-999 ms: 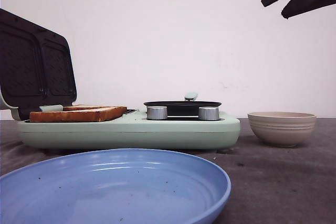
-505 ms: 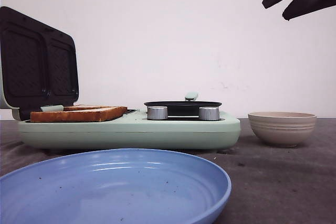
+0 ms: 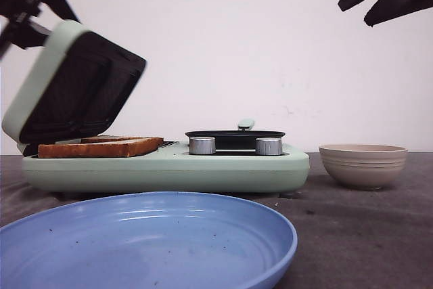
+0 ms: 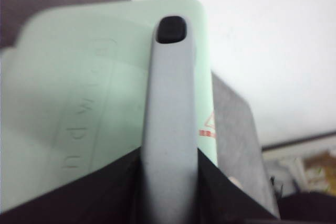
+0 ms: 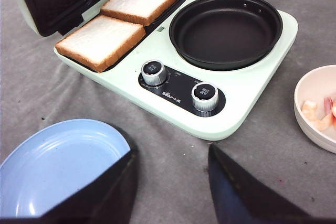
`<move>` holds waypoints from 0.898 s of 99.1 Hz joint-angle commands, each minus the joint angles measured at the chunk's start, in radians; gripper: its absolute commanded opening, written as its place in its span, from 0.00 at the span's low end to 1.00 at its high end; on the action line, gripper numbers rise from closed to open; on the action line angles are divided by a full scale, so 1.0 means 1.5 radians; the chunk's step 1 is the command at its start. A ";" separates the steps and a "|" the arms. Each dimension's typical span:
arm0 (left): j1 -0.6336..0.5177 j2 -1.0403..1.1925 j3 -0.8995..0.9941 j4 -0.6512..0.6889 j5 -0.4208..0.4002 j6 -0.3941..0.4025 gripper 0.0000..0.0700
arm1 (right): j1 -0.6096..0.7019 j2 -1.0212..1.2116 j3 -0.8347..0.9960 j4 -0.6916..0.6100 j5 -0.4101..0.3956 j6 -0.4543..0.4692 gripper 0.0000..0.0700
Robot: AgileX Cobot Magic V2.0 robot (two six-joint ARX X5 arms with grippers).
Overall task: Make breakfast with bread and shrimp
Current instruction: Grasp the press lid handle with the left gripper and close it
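Pale-crumbed bread [image 5: 121,22], two square slices with golden crust, side by side in the grill tray of a mint-green breakfast maker [image 3: 169,167] on a grey surface [image 3: 365,228]. Lid [image 3: 71,86] tilted partway over the slices, apart from them; left end effector [image 3: 27,1] at the lid's upper edge, gripping its grey handle [image 4: 169,124]. Right end effector [image 5: 170,182] raised well above and apart, fingers spread, holding nothing. Black pan [image 5: 226,30] beside the bread; two silver knobs [image 5: 154,72] in front. Blue plate [image 3: 145,245] nearest; beige bowl [image 3: 363,164] of shrimp [image 5: 320,116] to the right.
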 commanded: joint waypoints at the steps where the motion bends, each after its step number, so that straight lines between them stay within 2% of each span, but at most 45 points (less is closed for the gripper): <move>1: -0.016 0.028 0.000 -0.013 -0.028 0.048 0.09 | 0.006 0.002 0.006 0.002 -0.001 0.007 0.36; 31: -0.121 0.090 0.000 -0.013 -0.099 0.093 0.10 | 0.006 0.002 0.006 -0.003 -0.001 0.007 0.36; 45: -0.154 0.123 0.000 -0.013 -0.113 0.107 0.11 | 0.006 0.002 0.006 -0.003 -0.001 0.007 0.36; 50: -0.163 0.133 0.000 -0.013 -0.114 0.110 0.17 | 0.006 0.002 0.006 -0.004 -0.001 0.007 0.36; 61: -0.174 0.143 0.000 -0.012 -0.126 0.112 0.44 | 0.006 0.002 0.006 -0.007 -0.001 0.006 0.36; 69: -0.177 0.142 0.001 -0.006 -0.134 0.114 0.57 | 0.006 0.002 0.006 -0.008 -0.001 0.006 0.36; 89: -0.177 0.134 0.011 -0.008 -0.128 0.137 0.58 | 0.006 0.002 0.006 -0.011 -0.001 0.006 0.36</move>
